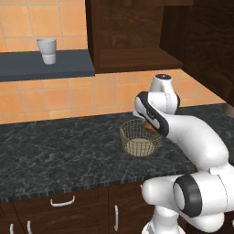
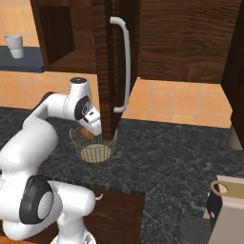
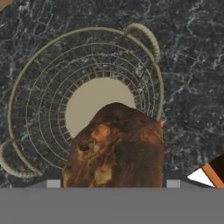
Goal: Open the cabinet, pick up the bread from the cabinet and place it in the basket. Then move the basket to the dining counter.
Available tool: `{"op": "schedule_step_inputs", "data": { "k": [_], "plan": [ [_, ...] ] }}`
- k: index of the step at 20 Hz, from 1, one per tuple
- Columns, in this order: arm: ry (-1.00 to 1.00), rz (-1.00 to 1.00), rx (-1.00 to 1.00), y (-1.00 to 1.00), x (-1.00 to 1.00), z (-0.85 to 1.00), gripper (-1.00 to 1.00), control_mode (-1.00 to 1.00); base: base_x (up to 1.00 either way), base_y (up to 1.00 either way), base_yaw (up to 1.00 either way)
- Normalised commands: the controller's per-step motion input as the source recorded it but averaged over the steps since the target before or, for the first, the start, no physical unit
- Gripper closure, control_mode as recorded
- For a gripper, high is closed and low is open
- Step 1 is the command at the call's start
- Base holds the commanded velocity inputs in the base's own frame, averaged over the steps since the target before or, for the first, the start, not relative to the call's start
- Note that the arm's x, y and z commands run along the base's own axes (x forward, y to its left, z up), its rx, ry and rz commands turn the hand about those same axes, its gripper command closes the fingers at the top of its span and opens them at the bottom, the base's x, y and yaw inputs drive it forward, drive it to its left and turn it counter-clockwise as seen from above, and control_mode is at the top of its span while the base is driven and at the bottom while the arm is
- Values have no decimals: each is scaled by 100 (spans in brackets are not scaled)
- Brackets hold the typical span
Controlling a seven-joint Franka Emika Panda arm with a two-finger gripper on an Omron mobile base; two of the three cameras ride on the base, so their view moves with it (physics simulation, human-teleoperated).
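Grips the bread [image 3: 116, 146] in the tool [image 3: 113, 181], clamped on its two sides with the jaws set wide, since the lump is bulky. Hangs it over the basket [image 3: 43, 57], above the near part of the rim rather than over the pale middle of the bottom, going by the hand view. Stands the basket on the dark speckled table [image 1: 55, 151], just below the cabinet [image 1: 128, 32], whose door [image 2: 107, 71] is swung open with its long handle [image 2: 125, 62] close beside the arm. Looks like the placing step, with the carry to the dining counter not yet begun. Could go wrong in a few ways. Letting go from here may land the bread on the wire rim, so that it tips out onto the table or rolls off toward the wall. Dropping from too high may make it bounce out, or nudge the light basket sideways. Lowering without centring first may press bread or a finger onto the rim and tilt or shove the basket. Lifting or swinging the arm afterwards may knock the open door or its handle, given how near they are. Worth shifting a little toward the basket's middle, going down inside the rim, and only then opening.
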Motion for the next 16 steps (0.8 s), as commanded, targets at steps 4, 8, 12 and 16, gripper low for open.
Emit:
{"op": "schedule_step_inputs", "data": {
  "k": [4,8,12,16],
  "plan": [
    [4,0,0,1,72,-38,100,-100,0,0,0],
    [2,0,0,3,56,-36,100,-100,0,0,0],
    [0,0,0,4,14,-53,100,-100,0,0,0],
    [2,0,0,0,10,-55,100,-100,0,0,0]
  ]
}}
